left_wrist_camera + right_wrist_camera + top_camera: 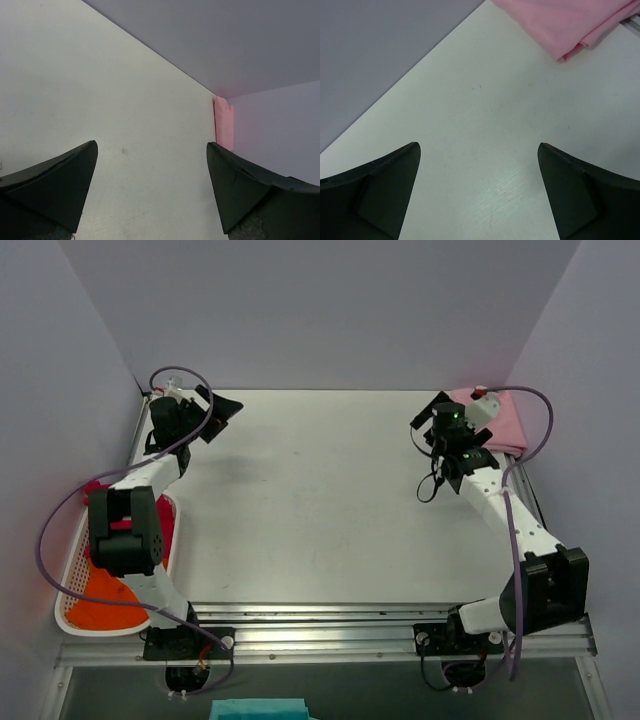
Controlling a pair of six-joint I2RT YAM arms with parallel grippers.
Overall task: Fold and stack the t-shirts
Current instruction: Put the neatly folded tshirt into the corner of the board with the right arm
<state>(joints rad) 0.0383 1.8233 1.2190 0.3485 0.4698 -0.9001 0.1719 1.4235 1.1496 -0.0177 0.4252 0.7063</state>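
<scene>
One basket (72, 575) holds the orange t-shirt (105, 605) and magenta t-shirt (166, 525); left gripper (151, 147) and right gripper (479, 145) gape empty.

A table (330, 510) is closed in by walls (320, 310) on the left, far and right sides. A folded shirt (503, 420) lies on it in the far right corner, along the right edge. The right gripper (477, 145) hangs above the table just left of that shirt, apart from it. A basket (66, 592) sits at the table's left edge, toward the front. In it lie a near shirt (108, 605) and, behind it, a far shirt (166, 523), partly under the left arm (125, 530). The left gripper (152, 144) hangs above the far left corner. A cloth (260, 708) lies before the table's front edge.
</scene>
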